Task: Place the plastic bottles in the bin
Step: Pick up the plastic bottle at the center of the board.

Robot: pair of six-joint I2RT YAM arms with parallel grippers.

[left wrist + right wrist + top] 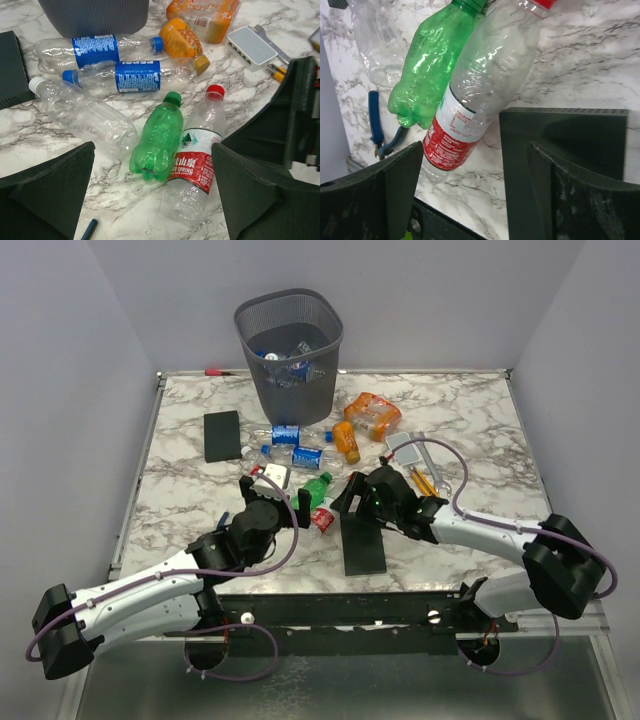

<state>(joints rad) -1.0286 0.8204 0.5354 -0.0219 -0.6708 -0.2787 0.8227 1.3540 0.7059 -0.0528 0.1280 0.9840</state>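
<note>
Now, left tool (152, 150): spread wide, holding nothing.
Right tool (475, 150): spread, near red-label bottle (480, 85).
Green bottle (422, 75): touching it, on surface (580, 65).

green bottle (157, 135), red-labelled bottle (196, 156), grey-veined white table (241, 86)

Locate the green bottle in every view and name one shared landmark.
Top external: green bottle at picture centre.
Left wrist: green bottle at centre, cap away from the camera.
Right wrist: green bottle upper left.
Shared landmark: red-labelled bottle lying beside it.
</note>
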